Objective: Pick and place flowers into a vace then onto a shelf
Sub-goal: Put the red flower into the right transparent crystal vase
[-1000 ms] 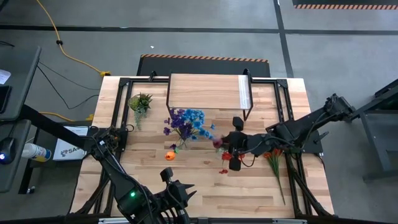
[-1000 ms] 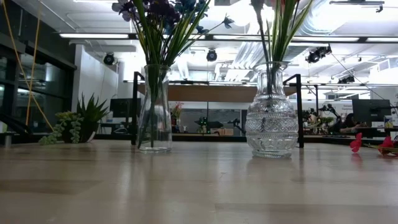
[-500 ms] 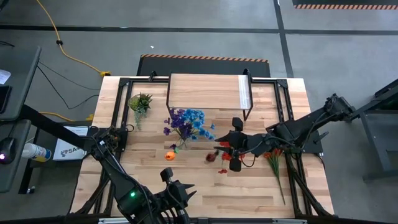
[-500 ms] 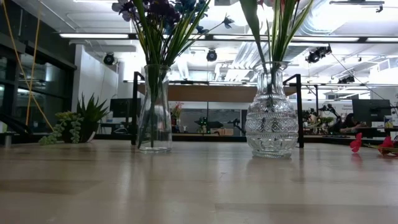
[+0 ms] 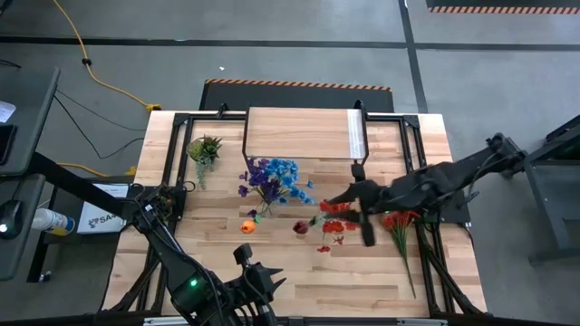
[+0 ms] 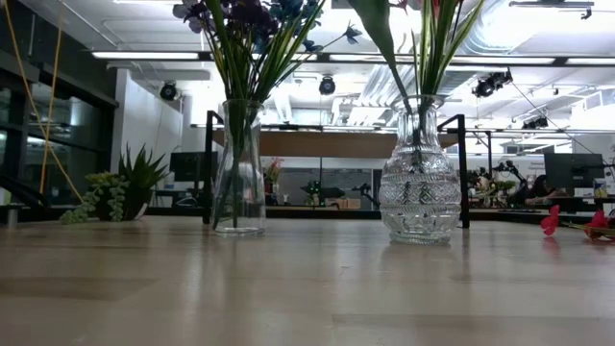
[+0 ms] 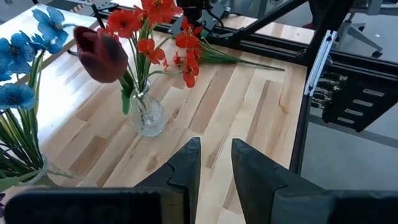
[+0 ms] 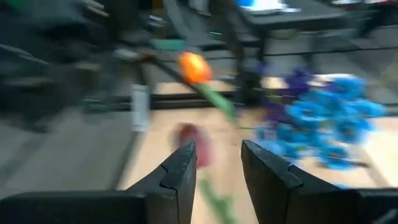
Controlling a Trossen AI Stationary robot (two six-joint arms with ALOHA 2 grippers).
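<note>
A cut-glass vase (image 6: 418,183) stands on the table with red flowers (image 5: 333,215) and a dark maroon bloom (image 7: 102,46) leaning out of it. A slim glass vase (image 6: 238,168) to its left holds blue and purple flowers (image 5: 272,177), with an orange bloom (image 5: 247,226) beside them. More red and orange flowers (image 5: 399,225) lie flat on the table to the right. The shelf (image 5: 304,134) stands at the far edge. My right gripper (image 5: 337,199) is open, just right of the cut-glass vase, touching nothing. My left gripper (image 7: 216,155) waits open at the near edge.
A small green spiky plant (image 5: 204,148) sits at the far left beside the shelf. Red blooms (image 6: 553,221) show low on the table at the right in the low view. Bare wood lies along the near edge between the two arms.
My right gripper has drawn back from over the cut-glass vase toward the table's right edge. The maroon flower that was at its fingers has dropped into the vase. Its bloom now leans out toward the near left, and a green leaf has tipped leftward.
</note>
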